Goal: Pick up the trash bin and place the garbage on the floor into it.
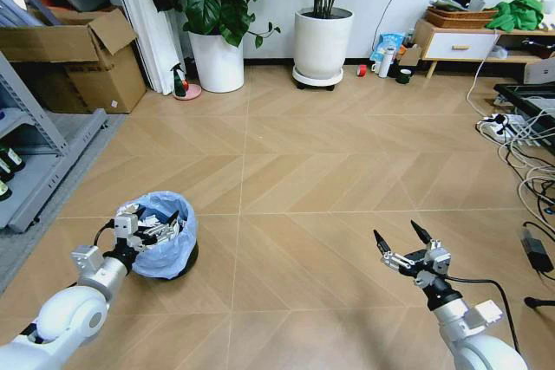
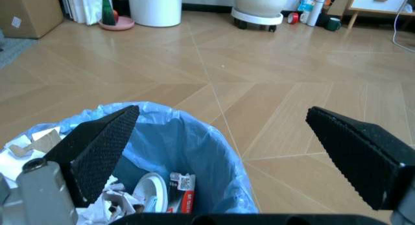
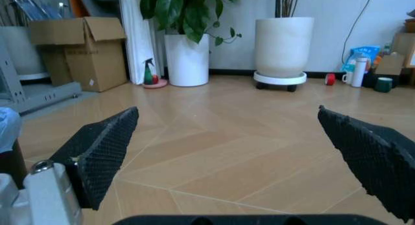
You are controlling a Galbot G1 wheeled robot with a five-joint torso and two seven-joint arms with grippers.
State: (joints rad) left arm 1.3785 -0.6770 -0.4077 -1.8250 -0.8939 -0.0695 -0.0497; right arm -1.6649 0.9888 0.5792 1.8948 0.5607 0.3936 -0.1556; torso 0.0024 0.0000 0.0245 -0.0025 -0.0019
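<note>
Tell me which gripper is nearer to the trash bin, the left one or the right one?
The left. The left gripper is open right at the rim of the trash bin, one finger over its bag. The right gripper is open over bare floor, far to the bin's right.

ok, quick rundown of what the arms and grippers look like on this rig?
Glossy white rounded arm shells with silver metal wrist blocks. The left gripper and right gripper each carry two black tapered fingers with a fine knurled grip texture. A black cable loops off each wrist.
</note>
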